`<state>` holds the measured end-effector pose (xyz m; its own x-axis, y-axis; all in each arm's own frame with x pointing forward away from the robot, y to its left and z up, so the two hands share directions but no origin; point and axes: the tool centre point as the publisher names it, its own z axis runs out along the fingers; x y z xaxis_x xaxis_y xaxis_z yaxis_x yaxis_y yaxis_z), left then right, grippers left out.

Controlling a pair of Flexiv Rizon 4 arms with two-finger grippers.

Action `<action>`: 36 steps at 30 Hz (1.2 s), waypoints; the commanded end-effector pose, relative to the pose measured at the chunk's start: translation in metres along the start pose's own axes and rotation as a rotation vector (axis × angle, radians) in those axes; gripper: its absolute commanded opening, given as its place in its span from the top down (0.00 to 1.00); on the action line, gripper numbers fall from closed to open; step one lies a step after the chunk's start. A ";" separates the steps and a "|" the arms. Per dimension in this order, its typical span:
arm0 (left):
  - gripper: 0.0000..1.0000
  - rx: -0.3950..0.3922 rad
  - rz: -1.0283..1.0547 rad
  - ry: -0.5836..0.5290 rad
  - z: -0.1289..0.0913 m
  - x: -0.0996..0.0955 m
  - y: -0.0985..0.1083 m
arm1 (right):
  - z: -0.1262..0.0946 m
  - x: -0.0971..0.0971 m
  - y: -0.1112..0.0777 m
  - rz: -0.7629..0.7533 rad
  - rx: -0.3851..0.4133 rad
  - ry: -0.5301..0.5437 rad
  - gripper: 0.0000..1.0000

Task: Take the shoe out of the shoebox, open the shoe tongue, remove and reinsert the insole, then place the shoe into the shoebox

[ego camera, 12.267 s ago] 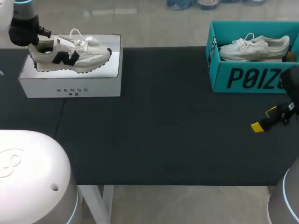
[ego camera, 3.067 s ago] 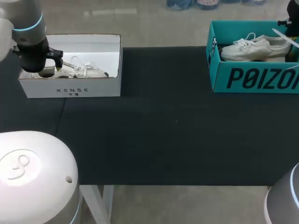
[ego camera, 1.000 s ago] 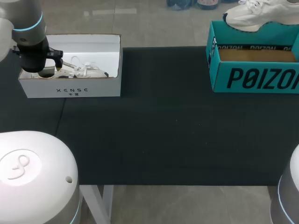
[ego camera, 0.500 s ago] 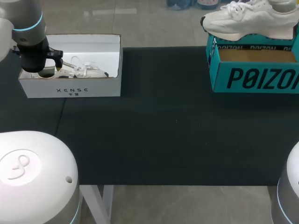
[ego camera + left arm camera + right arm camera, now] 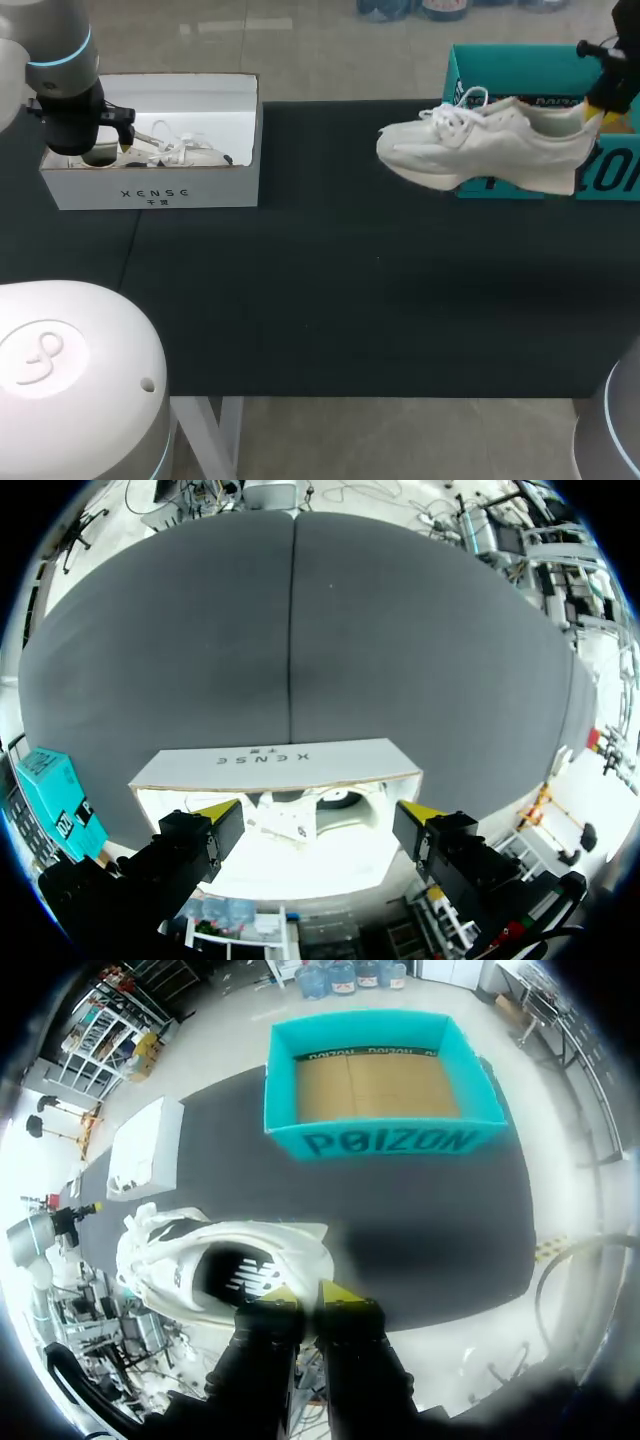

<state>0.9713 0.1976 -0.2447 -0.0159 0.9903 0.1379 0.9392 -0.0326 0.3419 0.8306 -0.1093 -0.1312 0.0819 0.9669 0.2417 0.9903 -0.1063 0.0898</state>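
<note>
- Since half a second ago the white shoe (image 5: 485, 145) has moved forward and to the left from above the back of the teal shoebox (image 5: 520, 62). It now hangs lower, in front of the box's front wall and out over the dark mat (image 5: 350, 300), toe pointing to my left.
- The left arm (image 5: 65, 80) stands where it stood three seconds ago.
- The right gripper (image 5: 597, 112) is clenched on the shoe's heel. In the right wrist view its yellow tips (image 5: 303, 1295) pinch the heel collar from both sides, and the shoe (image 5: 200, 1250) stretches away ahead of them.
- The shoe is clear of the mat, and its shadow lies on the cloth beneath.
- In the head view the shoe hides much of the box's front wall. The right wrist view shows the box (image 5: 385, 1142) well ahead of the gripper, its brown cardboard floor bare.
- The white shoebox (image 5: 150, 188) sits at the mat's far left with a second shoe (image 5: 185, 153) inside.
- The left gripper (image 5: 320, 815) hangs over that box (image 5: 270, 760) with fingers spread wide, gripping nothing.
- A seam (image 5: 291, 630) runs across the mat.
</note>
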 end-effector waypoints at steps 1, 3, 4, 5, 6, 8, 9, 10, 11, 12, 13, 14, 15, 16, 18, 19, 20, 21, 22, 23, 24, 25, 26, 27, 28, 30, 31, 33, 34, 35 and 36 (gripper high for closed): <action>0.00 -0.001 0.001 0.002 -0.001 0.000 -0.001 | 0.040 0.012 -0.032 -0.018 -0.495 0.019 1.00; 0.00 -0.001 0.001 0.002 -0.001 0.000 -0.001 | 0.056 0.017 -0.032 -0.039 -0.508 -0.002 1.00; 0.00 -0.001 0.001 0.002 -0.001 0.000 -0.001 | 0.064 0.019 -0.032 -0.036 -0.506 0.001 1.00; 0.00 -0.001 0.001 0.002 -0.001 0.000 -0.001 | 0.072 0.021 -0.032 -0.033 -0.513 -0.007 1.00; 0.00 -0.001 0.001 0.002 -0.001 0.000 -0.001 | 0.079 0.023 -0.033 -0.035 -0.516 -0.013 1.00; 0.00 -0.001 0.001 0.002 -0.001 0.000 -0.001 | 0.095 0.023 -0.028 -0.020 -0.484 -0.008 1.00; 0.00 -0.001 0.001 0.002 -0.001 0.000 -0.001 | 0.102 0.024 -0.026 -0.017 -0.474 -0.012 1.00; 0.00 -0.001 0.001 0.002 -0.001 0.000 -0.001 | 0.107 0.026 -0.025 -0.019 -0.466 -0.026 1.00; 0.00 -0.001 0.001 0.002 -0.001 0.000 -0.001 | 0.113 0.028 -0.023 -0.019 -0.458 -0.036 1.00; 0.00 -0.001 0.001 0.002 -0.001 0.000 -0.001 | 0.118 0.029 -0.021 -0.021 -0.459 -0.043 1.00; 0.00 -0.001 0.001 0.002 -0.001 0.000 -0.001 | 0.123 0.031 -0.019 -0.027 -0.457 -0.057 1.00; 0.00 -0.001 0.001 0.002 -0.001 0.000 -0.001 | 0.128 0.032 -0.015 -0.027 -0.456 -0.058 1.00; 0.00 -0.001 0.001 0.002 -0.001 0.000 -0.001 | 0.133 0.032 -0.012 -0.026 -0.454 -0.061 1.00; 0.00 -0.001 0.001 0.002 -0.001 0.000 -0.001 | 0.139 0.032 -0.007 -0.020 -0.439 -0.073 1.00; 0.00 -0.001 0.001 0.002 -0.001 0.000 -0.001 | 0.149 0.032 0.001 -0.002 -0.411 -0.071 1.00; 0.00 -0.001 0.001 0.002 -0.001 0.000 -0.001 | 0.154 0.032 0.004 0.005 -0.395 -0.069 1.00; 0.00 -0.001 0.001 0.002 -0.001 0.000 -0.001 | 0.157 0.033 0.006 0.011 -0.382 -0.069 1.00; 0.00 -0.001 0.001 0.002 -0.001 0.000 -0.001 | 0.161 0.033 0.008 0.013 -0.371 -0.069 1.00; 0.00 -0.001 0.001 0.002 -0.001 0.000 -0.001 | 0.161 0.035 0.006 0.017 -0.356 -0.070 1.00; 0.00 -0.001 0.001 0.002 -0.001 0.000 -0.001 | 0.164 0.037 0.007 0.020 -0.348 -0.070 1.00; 0.00 -0.001 0.001 0.002 -0.001 0.000 -0.001 | 0.167 0.037 0.008 0.022 -0.336 -0.071 1.00; 0.00 -0.001 0.001 0.002 -0.001 0.000 -0.001 | 0.170 0.038 0.009 0.025 -0.320 -0.071 1.00; 0.00 -0.001 0.001 0.002 -0.001 0.000 -0.001 | 0.173 0.040 0.009 0.029 -0.306 -0.063 1.00; 0.00 -0.001 0.001 0.002 -0.001 0.000 -0.001 | 0.176 0.041 0.008 0.029 -0.297 -0.064 1.00; 0.00 -0.001 0.001 0.002 -0.001 0.000 -0.001 | 0.179 0.042 0.009 0.025 -0.288 -0.068 1.00; 0.00 -0.001 0.001 0.002 -0.001 0.000 -0.001 | 0.185 0.045 0.007 0.018 -0.277 -0.069 1.00; 0.00 -0.001 0.001 0.002 -0.001 0.000 -0.001 | 0.188 0.046 0.006 0.012 -0.272 -0.074 1.00; 0.00 -0.001 0.001 0.002 -0.001 0.000 -0.001 | 0.194 0.048 0.007 0.005 -0.264 -0.073 1.00; 0.00 -0.001 0.001 0.002 -0.001 0.000 -0.001 | 0.197 0.048 0.006 0.006 -0.259 -0.073 1.00; 0.00 -0.001 0.001 0.002 -0.001 0.000 -0.001 | 0.199 0.049 0.006 0.008 -0.252 -0.071 1.00; 0.00 -0.001 0.001 0.002 -0.001 0.000 -0.001 | 0.202 0.049 0.005 0.009 -0.246 -0.070 1.00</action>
<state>0.9713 0.1978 -0.2447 -0.0160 0.9903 0.1379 0.9392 -0.0324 0.3418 0.8537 -0.0213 -0.3068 0.1062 0.9785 0.1768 0.9256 -0.1623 0.3420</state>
